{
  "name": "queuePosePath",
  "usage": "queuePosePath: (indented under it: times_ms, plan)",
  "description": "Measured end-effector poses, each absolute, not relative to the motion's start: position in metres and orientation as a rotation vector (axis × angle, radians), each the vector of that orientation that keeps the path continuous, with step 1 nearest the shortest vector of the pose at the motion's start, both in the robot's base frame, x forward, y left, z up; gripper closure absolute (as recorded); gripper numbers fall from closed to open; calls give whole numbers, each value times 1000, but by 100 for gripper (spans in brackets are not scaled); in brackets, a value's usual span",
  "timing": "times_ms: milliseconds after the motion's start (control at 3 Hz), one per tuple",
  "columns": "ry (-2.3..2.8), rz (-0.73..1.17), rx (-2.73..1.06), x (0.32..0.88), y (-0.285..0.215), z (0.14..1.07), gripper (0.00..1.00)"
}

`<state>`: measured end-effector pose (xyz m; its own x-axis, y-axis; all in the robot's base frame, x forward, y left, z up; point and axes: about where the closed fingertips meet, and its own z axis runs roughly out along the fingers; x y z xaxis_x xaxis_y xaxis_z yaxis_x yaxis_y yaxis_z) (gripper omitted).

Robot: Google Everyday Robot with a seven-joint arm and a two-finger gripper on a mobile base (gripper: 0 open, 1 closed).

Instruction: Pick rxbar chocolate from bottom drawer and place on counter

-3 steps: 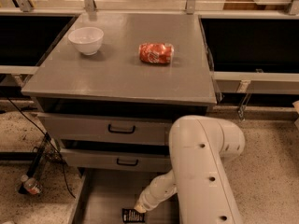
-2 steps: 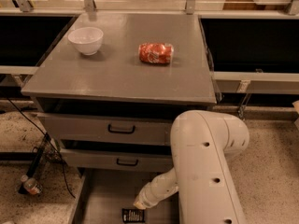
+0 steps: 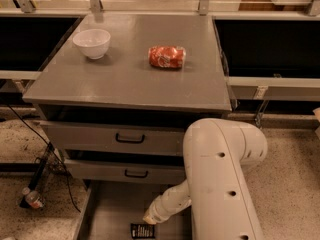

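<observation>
The rxbar chocolate [image 3: 142, 230], a small black bar with white lettering, lies flat on the floor of the open bottom drawer [image 3: 112, 214], at the lower edge of the view. My gripper [image 3: 149, 219] hangs at the end of the white arm [image 3: 220, 184], low inside the drawer, just above and slightly right of the bar. The whole bar is in view, just above the frame edge. The counter [image 3: 130, 84] is the broad grey top of the cabinet above.
A white bowl [image 3: 92, 42] and a red soda can [image 3: 166, 57] lying on its side rest on the counter. Two grey drawers with black handles [image 3: 130, 138] [image 3: 136, 174] sit above the bottom drawer. Cables and a small bottle [image 3: 33, 199] lie on the floor at left.
The arm's elbow has shifted slightly. The gripper stays low over the bar, and the bar has not moved.
</observation>
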<state>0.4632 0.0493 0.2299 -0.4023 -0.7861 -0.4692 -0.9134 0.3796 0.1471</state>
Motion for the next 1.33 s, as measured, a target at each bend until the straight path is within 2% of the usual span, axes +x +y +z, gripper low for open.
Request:
queuePosePath:
  times_ms: [1000,1333]
  plan:
    - [2322,556,-1488,463,49,230,11]
    - [2322,556,-1488,463,49,230,0]
